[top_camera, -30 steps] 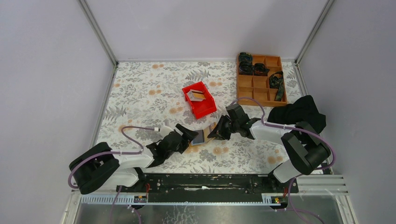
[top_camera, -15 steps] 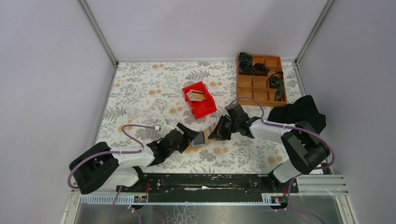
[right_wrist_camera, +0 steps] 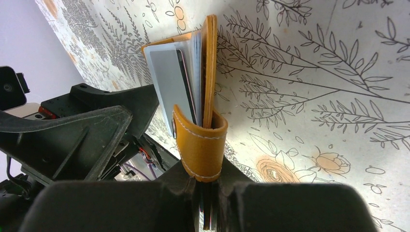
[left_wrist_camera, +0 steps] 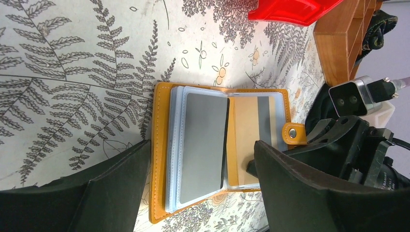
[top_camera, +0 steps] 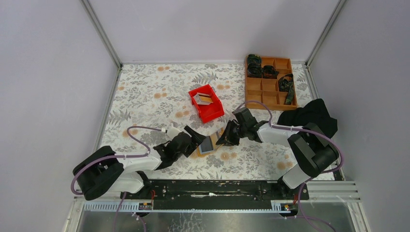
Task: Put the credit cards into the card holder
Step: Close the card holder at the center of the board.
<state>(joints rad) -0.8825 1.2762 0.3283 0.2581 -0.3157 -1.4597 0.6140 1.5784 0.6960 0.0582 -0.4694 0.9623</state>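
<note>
from above, your left gripper (top_camera: pixel 199 143) stands spread wide, one finger on each side of the card holder (top_camera: pixel 209 144). the holder lies open on the flower-and-fern printed table cover (top_camera: pixel 154 92), just on the near side of the red plastic bin (top_camera: pixel 215 113). your right gripper (top_camera: pixel 224 138) meets the holder's right edge. the bin holds a small pale and tan bundle, too small to name. the wooden compartment tray (top_camera: pixel 268 99) at the far right carries dark coiled pieces in several cells, and a black cloth (top_camera: pixel 314 111) lies near it. plain pale walls close the table in.

in your left wrist view, the holder is tan-orange leather with a stitched border and clear plastic sleeves. a grey credit card (left_wrist_camera: pixel 203 145) sits in the top sleeve on the left leaf. the right sleeve shows a tan card (left_wrist_camera: pixel 246 140) with a grey stripe. the black fingers (left_wrist_camera: pixel 111 188) flank the holder; whether they touch it, you cannot tell.

in your right wrist view, the jaws are pressed together on the holder's snap strap (right_wrist_camera: pixel 200 145), and you see the sleeves edge-on.
</note>
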